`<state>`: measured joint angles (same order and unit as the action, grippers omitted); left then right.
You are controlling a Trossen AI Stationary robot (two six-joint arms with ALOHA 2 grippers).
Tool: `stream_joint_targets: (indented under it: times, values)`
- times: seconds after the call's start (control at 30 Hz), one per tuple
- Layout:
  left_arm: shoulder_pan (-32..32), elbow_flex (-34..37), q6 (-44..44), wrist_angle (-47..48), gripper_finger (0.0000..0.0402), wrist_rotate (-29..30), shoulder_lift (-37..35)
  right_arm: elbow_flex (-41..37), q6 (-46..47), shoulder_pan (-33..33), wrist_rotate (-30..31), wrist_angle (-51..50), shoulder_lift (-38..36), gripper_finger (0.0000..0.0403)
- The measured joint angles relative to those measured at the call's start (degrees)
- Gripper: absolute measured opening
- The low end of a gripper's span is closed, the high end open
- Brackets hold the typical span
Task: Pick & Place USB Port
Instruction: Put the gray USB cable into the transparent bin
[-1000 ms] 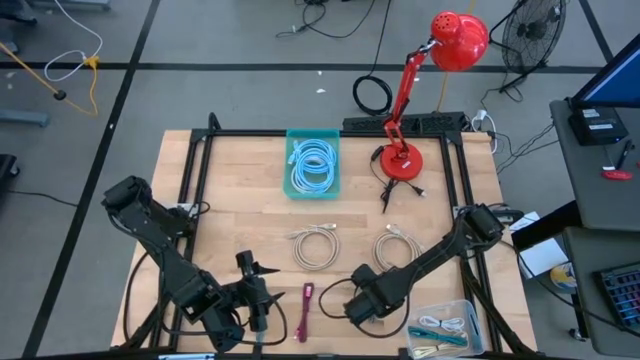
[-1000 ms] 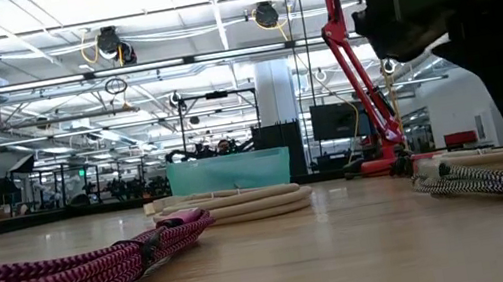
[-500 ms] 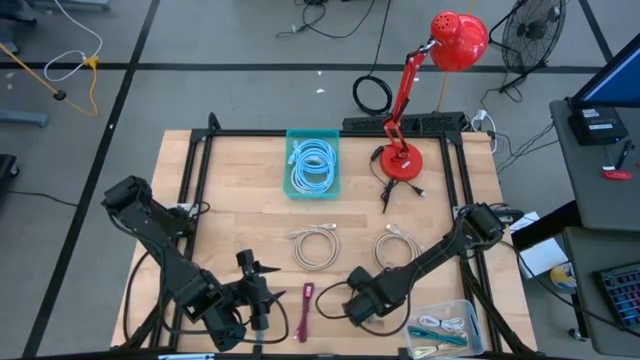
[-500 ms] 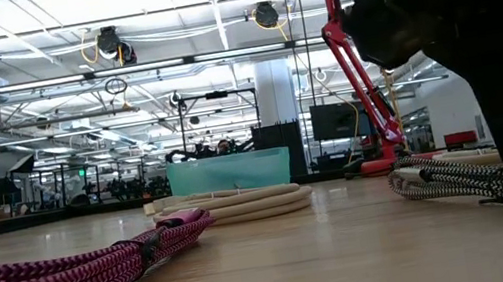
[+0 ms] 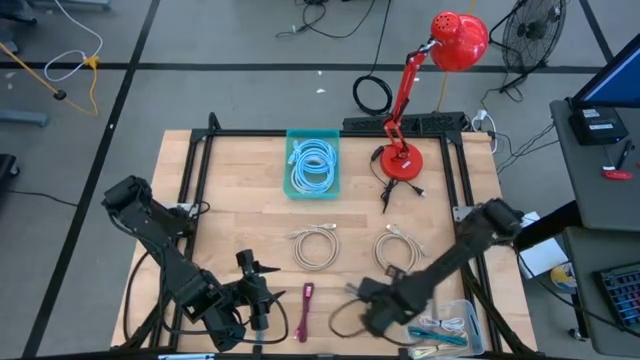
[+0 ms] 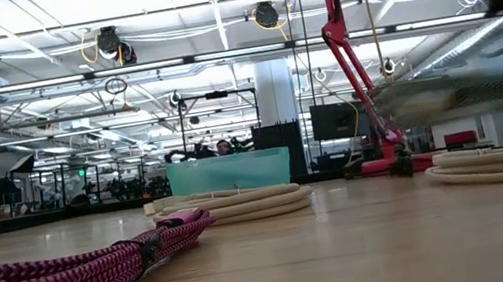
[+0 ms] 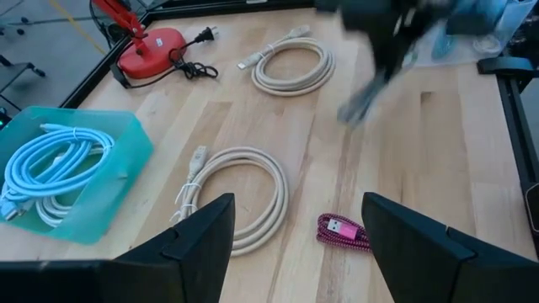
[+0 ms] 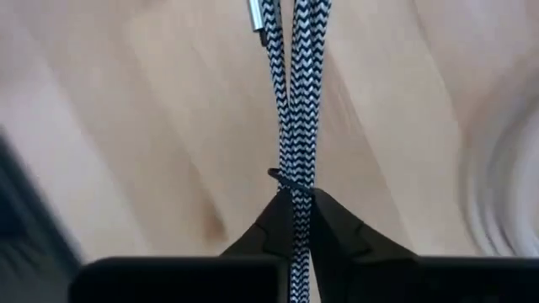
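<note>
Black-and-white braided USB cable (image 8: 294,101) is pinched in the closed right pincer (image 8: 294,220), lifted; next, carry to clear plastic box (image 5: 462,312).

A black-and-white braided USB cable (image 8: 293,101), folded into a bundle of parallel strands with a silver plug end showing, hangs pinched between the right end effector (image 8: 295,210) fingers above the wooden desk (image 5: 240,225). A pink braided USB cable (image 5: 304,312), bundled, lies flat near the desk's front edge.

Black-and-white braided cable (image 8: 295,109) pinched in the right claw (image 8: 295,220), above wooden table (image 8: 143,109).
</note>
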<state>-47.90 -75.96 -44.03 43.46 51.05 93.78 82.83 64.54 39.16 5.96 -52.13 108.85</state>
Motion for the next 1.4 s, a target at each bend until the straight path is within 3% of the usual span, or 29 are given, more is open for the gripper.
stream_joint_targets:
  times: [0.23, 0.43, 0.53, 0.67, 0.83, 1.4]
  values:
    - [0.4, 0.0, -0.2, 0.0, 0.0262, 0.3, 0.0, 0.0, 9.0, 10.8, 5.3, -17.7, -13.7, 0.001]
    - [1.4, 0.0, -1.4, 0.0, 0.0262, 0.0, 0.0, 0.1, 9.8, 21.2, 9.2, -19.1, -20.9, 0.0009]
    - [1.5, 0.0, -1.7, 0.0, 0.0262, 0.0, 0.0, 0.0, 9.1, 25.3, 8.7, -17.9, -20.6, 0.0009]
    - [1.7, 0.0, -2.9, 0.0, 0.0262, 0.0, 0.0, -1.6, 3.5, 28.8, 1.8, -13.0, -17.3, 0.0009]
    - [1.7, 0.0, -4.3, 0.0, 0.0262, -0.1, 0.0, -2.1, 3.9, 30.1, -3.1, -11.1, -13.0, 0.0011]
    - [1.7, 0.0, -5.4, -0.2, 0.0262, -0.2, 0.0, -2.2, 0.3, 30.0, -1.9, -9.3, -6.7, 0.0012]
